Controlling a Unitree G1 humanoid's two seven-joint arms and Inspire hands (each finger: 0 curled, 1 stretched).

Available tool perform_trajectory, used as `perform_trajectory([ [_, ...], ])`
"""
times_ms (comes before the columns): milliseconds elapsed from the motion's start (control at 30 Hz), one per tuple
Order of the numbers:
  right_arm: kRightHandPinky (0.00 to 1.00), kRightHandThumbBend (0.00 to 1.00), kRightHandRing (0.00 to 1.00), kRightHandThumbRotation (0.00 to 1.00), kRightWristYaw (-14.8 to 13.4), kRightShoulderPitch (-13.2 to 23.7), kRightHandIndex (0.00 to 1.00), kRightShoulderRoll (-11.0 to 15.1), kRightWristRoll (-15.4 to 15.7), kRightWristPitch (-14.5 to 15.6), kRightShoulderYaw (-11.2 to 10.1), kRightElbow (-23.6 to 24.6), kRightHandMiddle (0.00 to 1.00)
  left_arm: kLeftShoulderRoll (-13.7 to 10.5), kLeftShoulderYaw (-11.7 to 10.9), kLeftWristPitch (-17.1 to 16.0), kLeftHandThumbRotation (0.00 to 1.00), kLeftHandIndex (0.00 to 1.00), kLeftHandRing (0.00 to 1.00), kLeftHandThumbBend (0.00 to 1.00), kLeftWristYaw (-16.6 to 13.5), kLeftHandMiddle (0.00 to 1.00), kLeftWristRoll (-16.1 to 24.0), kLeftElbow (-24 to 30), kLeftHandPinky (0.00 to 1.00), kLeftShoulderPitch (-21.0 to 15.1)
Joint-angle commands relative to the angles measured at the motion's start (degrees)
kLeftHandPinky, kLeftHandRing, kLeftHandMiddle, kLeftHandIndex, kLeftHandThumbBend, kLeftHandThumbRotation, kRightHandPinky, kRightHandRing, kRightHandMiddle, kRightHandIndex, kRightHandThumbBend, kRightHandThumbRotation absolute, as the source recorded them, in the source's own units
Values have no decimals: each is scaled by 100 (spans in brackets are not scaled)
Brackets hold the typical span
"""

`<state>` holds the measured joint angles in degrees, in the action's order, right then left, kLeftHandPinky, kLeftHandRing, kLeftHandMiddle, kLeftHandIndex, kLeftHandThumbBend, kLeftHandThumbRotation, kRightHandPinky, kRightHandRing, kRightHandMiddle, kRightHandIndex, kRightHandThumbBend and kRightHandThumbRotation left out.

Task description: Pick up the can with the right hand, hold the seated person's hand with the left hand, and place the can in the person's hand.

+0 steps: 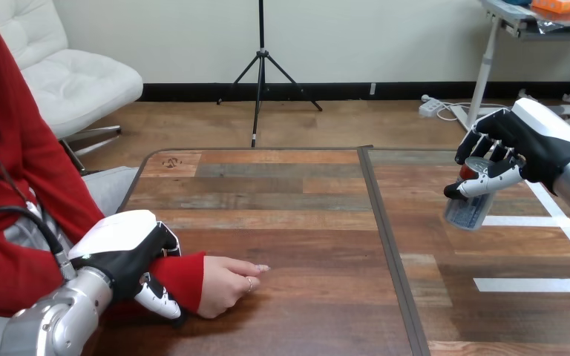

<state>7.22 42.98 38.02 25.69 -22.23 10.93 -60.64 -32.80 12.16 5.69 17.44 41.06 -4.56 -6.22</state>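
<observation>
Here, the right hand (531, 141) is in the upper right of the frame, and its arm comes in from the right edge. Its fingers (490, 182) are curled round the can (466, 211) and its thumb closes on it from the other side, so this hand is holding the can. The can hangs below the fingers and is a little tilted, with its lower end toward the bottom left. It is up in the air and does not rest on any surface. It is to the right of the dark strip (386, 237) that runs from the top middle down to the lower right of the table (282, 208).

In the lower left of the frame, the left hand (130, 248) lies over the person's wrist, which is covered by a red sleeve (184, 276). The white back of the left hand is turned up. Its fingers go over the top of the sleeve and its thumb (157, 298) comes round from the near side, so the left hand is closed round the wrist.

The person's hand (226, 283) comes out of the sleeve just to the right of the left hand. It rests on the table, with its fingers loosely bent and pointing to the right. The person's hand holds nothing. It is well apart from the can, with the wide middle part of the table and the strip between them.
</observation>
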Motion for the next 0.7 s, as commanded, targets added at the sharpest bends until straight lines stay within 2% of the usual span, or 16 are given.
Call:
perform_trajectory([
  [0, 33, 70, 37, 0, -223, 761, 47, 123, -114, -144, -174, 119, 42, 50, -292, -103, 0, 38, 31, 75, -269, 38, -161, 766, 25, -284],
  [300, 32, 71, 36, 0, -225, 828, 47, 51, -101, -61, -158, 150, 42, 115, -454, -189, 0, 37, 33, 76, -410, 38, -274, 1093, 27, -370],
  [667, 33, 71, 37, 0, -268, 928, 48, -62, -45, 50, -106, 200, 43, 211, -574, -371, 0, 36, 31, 77, -644, 36, -471, 1239, 26, -532],
])
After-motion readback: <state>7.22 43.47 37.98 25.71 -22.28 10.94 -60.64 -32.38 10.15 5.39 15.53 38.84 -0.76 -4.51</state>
